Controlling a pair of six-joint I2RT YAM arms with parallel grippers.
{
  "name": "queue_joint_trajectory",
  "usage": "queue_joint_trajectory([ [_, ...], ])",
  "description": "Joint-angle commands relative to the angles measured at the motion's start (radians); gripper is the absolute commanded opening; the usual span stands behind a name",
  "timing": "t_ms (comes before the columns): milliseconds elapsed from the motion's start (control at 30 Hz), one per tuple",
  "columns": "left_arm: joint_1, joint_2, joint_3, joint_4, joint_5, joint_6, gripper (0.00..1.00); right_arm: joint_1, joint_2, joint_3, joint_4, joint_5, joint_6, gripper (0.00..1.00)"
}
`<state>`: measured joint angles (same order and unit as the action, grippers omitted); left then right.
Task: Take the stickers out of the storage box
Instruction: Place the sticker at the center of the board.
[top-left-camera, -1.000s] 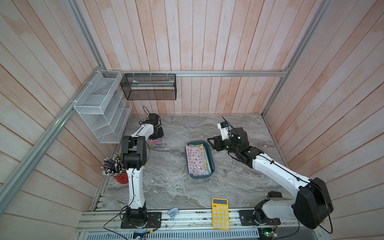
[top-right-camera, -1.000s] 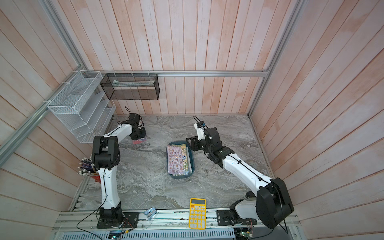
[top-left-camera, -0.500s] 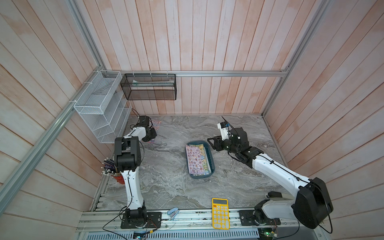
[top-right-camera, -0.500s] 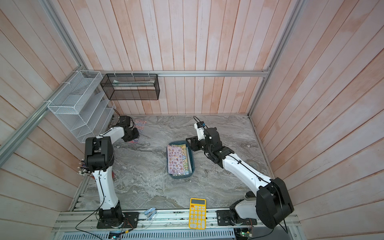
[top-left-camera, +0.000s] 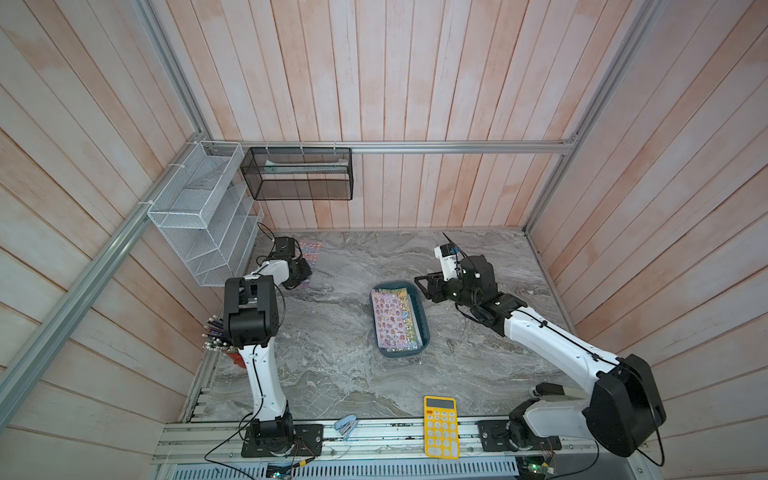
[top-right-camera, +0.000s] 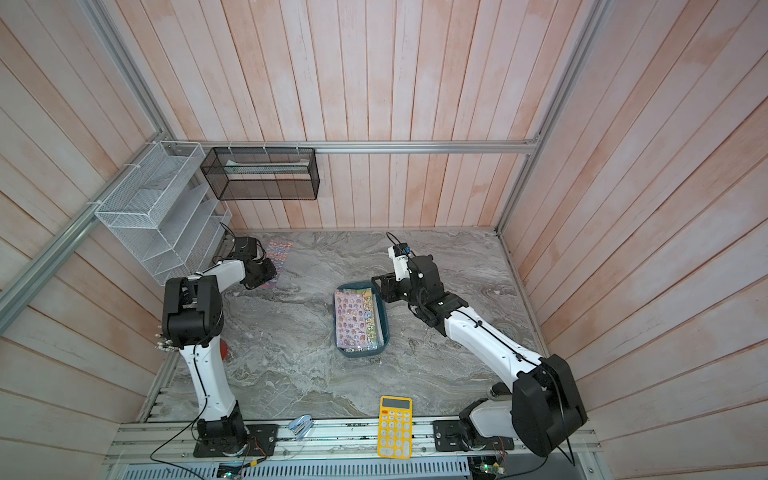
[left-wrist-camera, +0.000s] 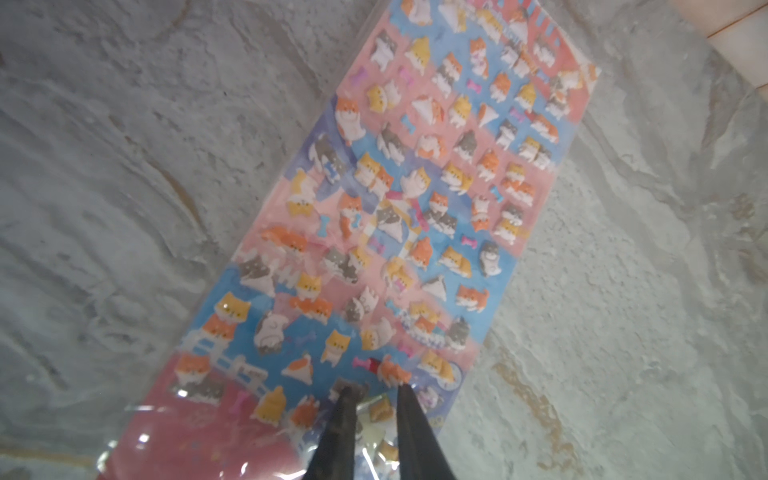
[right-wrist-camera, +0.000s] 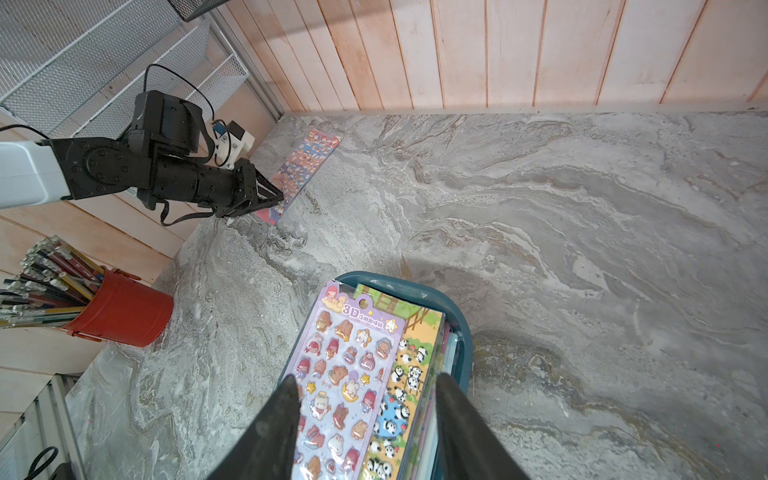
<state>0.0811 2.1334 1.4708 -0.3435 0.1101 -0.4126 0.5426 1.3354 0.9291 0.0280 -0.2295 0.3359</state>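
Sticker sheet (left-wrist-camera: 415, 199) edge under narrowly open left hand (left-wrist-camera: 374, 388); right hand (right-wrist-camera: 368, 380) open at storage box (right-wrist-camera: 465, 345) rim.

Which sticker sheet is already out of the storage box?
The red-blue cat sheet, flat on the table at the left gripper; the others lie in the box.

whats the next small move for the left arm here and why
Probably lift the left gripper straight off the red-blue sheet and swing toward the storage box. That sheet already lies flat on the table outside the box, the jaws are slightly apart over its end, and a stack of stickers is left inside.
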Motion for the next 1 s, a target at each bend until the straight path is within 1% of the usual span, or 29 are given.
queue_joint_trajectory([
  [0, 0.0, 0.021, -0.049, -0.068, 0.048, -0.047, 0.22, 0.007, 0.0, 0.005, -0.019, -0.007, -0.014, 0.53],
  [167, -0.002, 0.014, -0.025, -0.091, 0.062, -0.049, 0.23, 0.007, -0.019, -0.007, -0.025, 0.007, -0.017, 0.53],
  [300, -0.003, -0.02, -0.009, -0.126, 0.034, -0.038, 0.25, 0.007, -0.031, -0.011, -0.028, 0.012, -0.017, 0.53],
  [533, -0.025, -0.151, -0.015, -0.136, 0.03, -0.055, 0.36, 0.007, -0.036, -0.006, -0.036, 0.01, -0.017, 0.53],
  [600, -0.047, -0.196, -0.016, -0.148, 0.01, -0.046, 0.39, 0.008, -0.043, -0.006, -0.043, 0.015, -0.018, 0.53],
  [767, -0.124, -0.311, -0.043, -0.179, -0.044, -0.011, 0.41, 0.034, -0.054, -0.007, -0.077, 0.067, -0.033, 0.54],
  [867, -0.179, -0.385, -0.094, -0.182, -0.059, 0.008, 0.42, 0.07, -0.049, -0.006, -0.099, 0.111, -0.044, 0.54],
  [967, -0.228, -0.455, -0.159, -0.18, -0.066, 0.009, 0.43, 0.092, -0.039, -0.01, -0.103, 0.119, -0.042, 0.54],
])
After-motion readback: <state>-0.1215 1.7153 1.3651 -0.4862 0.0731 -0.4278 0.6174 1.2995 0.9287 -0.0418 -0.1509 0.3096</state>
